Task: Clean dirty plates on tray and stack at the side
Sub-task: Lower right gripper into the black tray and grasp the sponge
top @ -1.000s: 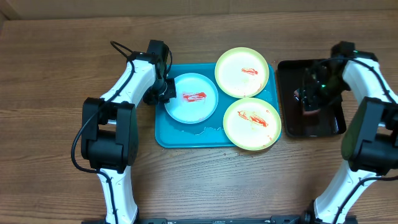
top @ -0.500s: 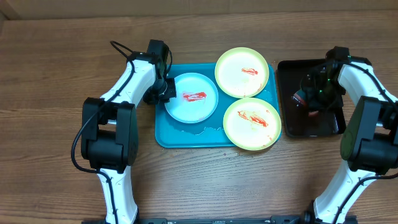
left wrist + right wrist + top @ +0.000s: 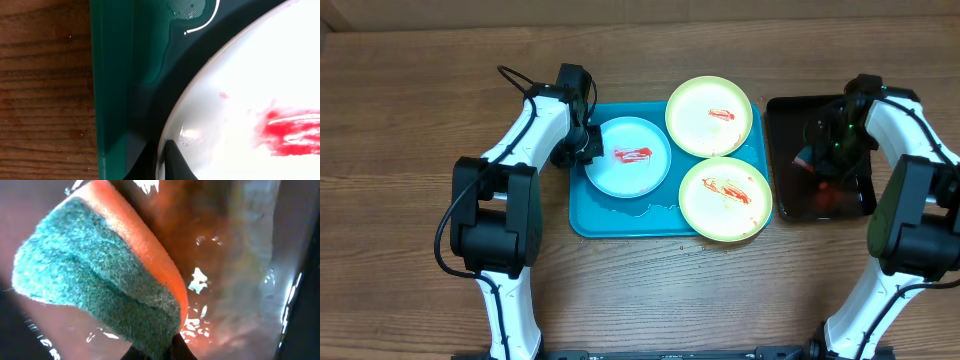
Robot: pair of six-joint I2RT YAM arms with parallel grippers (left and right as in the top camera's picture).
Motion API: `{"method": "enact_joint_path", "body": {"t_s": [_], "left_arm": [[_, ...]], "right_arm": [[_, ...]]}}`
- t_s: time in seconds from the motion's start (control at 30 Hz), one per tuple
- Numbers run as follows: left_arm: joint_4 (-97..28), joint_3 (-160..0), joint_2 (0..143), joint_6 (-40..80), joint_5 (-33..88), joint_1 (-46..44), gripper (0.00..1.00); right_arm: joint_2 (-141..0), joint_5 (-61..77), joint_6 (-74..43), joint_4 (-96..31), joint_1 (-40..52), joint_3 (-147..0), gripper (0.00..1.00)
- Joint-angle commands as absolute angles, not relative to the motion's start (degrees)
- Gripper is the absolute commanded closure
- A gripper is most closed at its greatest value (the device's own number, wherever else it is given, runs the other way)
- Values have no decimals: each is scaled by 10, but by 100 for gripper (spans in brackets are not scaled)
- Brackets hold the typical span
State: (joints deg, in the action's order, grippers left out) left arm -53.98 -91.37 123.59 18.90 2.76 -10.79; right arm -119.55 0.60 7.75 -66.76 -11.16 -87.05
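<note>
— What changed on your right side?
— My right end effector [image 3: 827, 150] stood open a moment ago. It has now closed on the sponge [image 3: 100, 280] over the black tray [image 3: 782, 115]. My left end effector [image 3: 584, 148] hasn't moved; it stays clamped on the pale blue plate [image 3: 628, 155], at its 9 o'clock rim.
— And the turquoise tray [image 3: 582, 222]?
— It sits mid-table and holds all three red-smeared plates: the blue one at 9 o'clock, a yellow-green plate [image 3: 710, 115] at 1 o'clock and a second yellow-green plate [image 3: 725, 198] at 5 o'clock.
— What do only the wrists show?
— The right wrist shows the sponge's green scouring face, its orange body and the wet tray floor. The left wrist shows my fingertips pinching the rim.
</note>
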Motion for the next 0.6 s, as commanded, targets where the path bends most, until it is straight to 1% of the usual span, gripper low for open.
{"method": "enact_joint_path", "body": {"t_s": [0.0, 0.03, 0.07, 0.1, 0.17, 0.27, 0.33, 0.57], "left_arm": [[-531, -897, 1252, 189, 11, -109, 96], [-531, -897, 1252, 189, 11, -109, 96], [-531, -897, 1252, 189, 11, -109, 96], [-531, -897, 1252, 189, 11, -109, 96], [-531, -897, 1252, 189, 11, -109, 96], [-531, -897, 1252, 189, 11, -109, 96], [-531, -897, 1252, 189, 11, -109, 96], [-528, -897, 1252, 189, 11, -109, 96]], "right_arm": [[-1197, 31, 57, -684, -113, -902, 92], [-1197, 30, 58, -689, -113, -903, 76], [-1197, 29, 60, -694, -113, -904, 62], [-1197, 25, 61, -697, -113, -904, 51], [-1197, 24, 78, -698, -113, -904, 40], [-1197, 27, 111, -692, -112, -904, 30], [-1197, 27, 133, -677, -111, -904, 29], [-1197, 59, 168, -583, -100, -903, 29]]}}
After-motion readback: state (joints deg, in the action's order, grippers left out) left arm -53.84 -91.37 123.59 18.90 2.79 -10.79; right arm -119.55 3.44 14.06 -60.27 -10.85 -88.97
